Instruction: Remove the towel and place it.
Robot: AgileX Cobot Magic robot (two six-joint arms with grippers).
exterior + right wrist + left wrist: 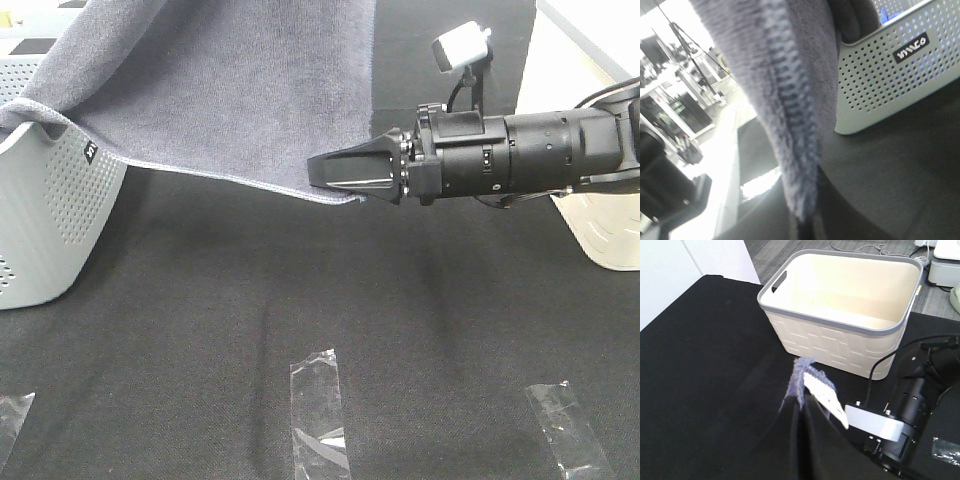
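From three o'clock our right gripper [318,172] clamps the towel [220,90], which stretches toward ten o'clock; our left gripper [801,402] pinches its corner.

towel [230,90]: muted grey-lavender terry, paler stitched hem, white tag [827,399]. grey basket [45,215]: light grey, dotted perforation pattern, black label [910,47] with white lettering; bright blue cloth [884,14] inside it. table [300,300] under the grey basket: black. right gripper [314,168]: black. second basket [840,315]: cream, grey rim, dashed relief pattern.
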